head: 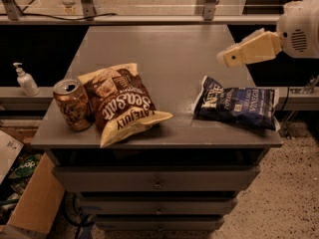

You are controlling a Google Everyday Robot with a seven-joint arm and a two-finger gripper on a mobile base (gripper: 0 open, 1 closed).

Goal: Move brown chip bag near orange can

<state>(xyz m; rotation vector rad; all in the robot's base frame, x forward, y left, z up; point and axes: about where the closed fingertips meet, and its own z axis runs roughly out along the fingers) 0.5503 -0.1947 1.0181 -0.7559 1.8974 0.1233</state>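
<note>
on the table, left of centre in the frame, the orange can stands just left of the brown chip bag. a second chip bag lies well apart at right. the gripper hangs above it, upper right.

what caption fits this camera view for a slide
Brown chip bag beside orange can on a cabinet, gripper hovering at right above a blue bag.

**Arm exterior**

The gripper, at the right of the scene, is a cream-yellow tapered block with one dark dot near its tip. The wrist housing is white and rounded, with an oval grille of dark slots.
</note>
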